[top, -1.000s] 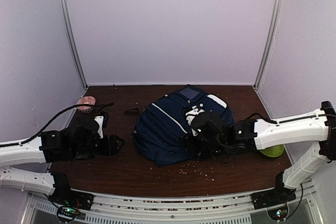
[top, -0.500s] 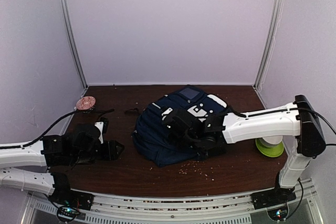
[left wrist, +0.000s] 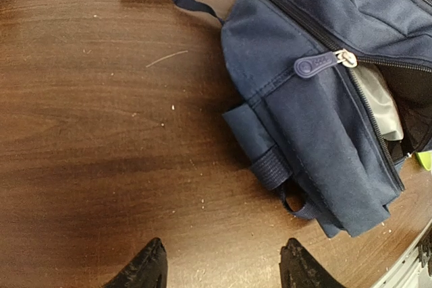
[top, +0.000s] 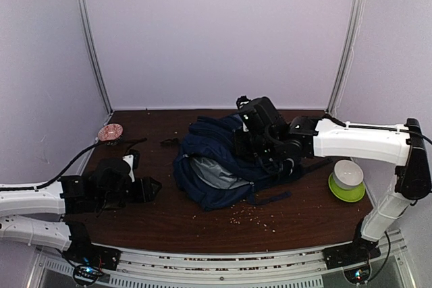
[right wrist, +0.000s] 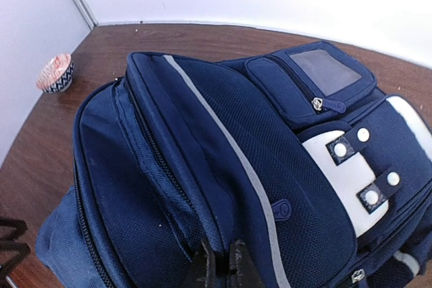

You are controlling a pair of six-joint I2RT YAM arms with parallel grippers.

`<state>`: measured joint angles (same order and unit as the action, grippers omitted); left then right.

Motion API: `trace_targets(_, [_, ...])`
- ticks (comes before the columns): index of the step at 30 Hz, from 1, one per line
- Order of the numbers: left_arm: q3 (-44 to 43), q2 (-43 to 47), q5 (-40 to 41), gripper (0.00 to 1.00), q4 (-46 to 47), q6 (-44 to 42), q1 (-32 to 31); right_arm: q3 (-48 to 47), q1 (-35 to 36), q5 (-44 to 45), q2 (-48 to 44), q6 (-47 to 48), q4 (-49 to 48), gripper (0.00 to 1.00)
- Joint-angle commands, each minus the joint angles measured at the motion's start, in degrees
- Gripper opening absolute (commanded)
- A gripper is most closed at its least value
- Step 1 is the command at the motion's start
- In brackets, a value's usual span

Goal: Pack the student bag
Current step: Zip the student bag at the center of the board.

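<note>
The big navy-blue cloth backpack point(top: 199, 150) lay in the middle of the brown wooden table point(top: 169, 224). Its top zip was open and the grey lining point(top: 210, 173) showed inside. The right gripper point(right wrist: 221, 264) was squeezed tight on the backpack's cloth, right by the zip edge as far as I could see, holding that part up. The left gripper point(left wrist: 221, 268) was spread wide and held nothing, low over the table near the backpack's side.
</note>
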<state>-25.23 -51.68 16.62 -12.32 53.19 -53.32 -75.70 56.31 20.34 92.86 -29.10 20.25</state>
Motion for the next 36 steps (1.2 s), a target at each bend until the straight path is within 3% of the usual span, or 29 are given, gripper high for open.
trace_targets(1, [-2.1,-2.6,-2.3,0.98,5.6,-2.6,1.6,-0.2,-2.6,4.9,0.5,-13.6,-9.8,0.0])
trace_targets(13, [-0.6,-1.1,-2.3,0.98,4.5,-1.0,2.3,-17.1,1.0,1.4,15.3,-16.0,-3.8,0.0])
trace_targets(14, [-0.5,-0.4,-2.0,0.98,3.6,-0.8,2.3,-17.6,1.0,0.7,15.2,-15.3,-3.0,0.04])
trace_targets(16, [0.0,1.8,-1.3,0.98,2.0,-0.5,2.4,-16.3,0.9,-0.1,12.9,-13.1,-2.1,0.26])
trace_targets(19, [1.3,4.6,-0.2,0.98,0.3,0.0,2.3,-12.0,0.6,-0.4,6.9,-9.6,-0.5,0.51])
trace_targets(22, [1.8,6.8,0.8,0.98,-1.3,-0.3,2.3,-6.1,-0.5,-1.3,-0.5,-6.8,1.5,0.62])
trace_targets(27, [0.3,9.1,3.7,0.98,-4.7,-3.7,2.4,9.3,-0.5,-8.0,-14.2,3.3,-2.3,0.61])
trace_targets(31, [-0.5,14.1,8.7,0.98,-7.2,-4.9,2.5,23.5,-0.5,-10.3,-20.3,4.9,-5.5,0.59])
trace_targets(36, [2.6,18.7,0.2,0.98,3.8,-10.2,2.5,34.0,-0.5,-10.8,-23.4,-1.8,-11.4,0.59])
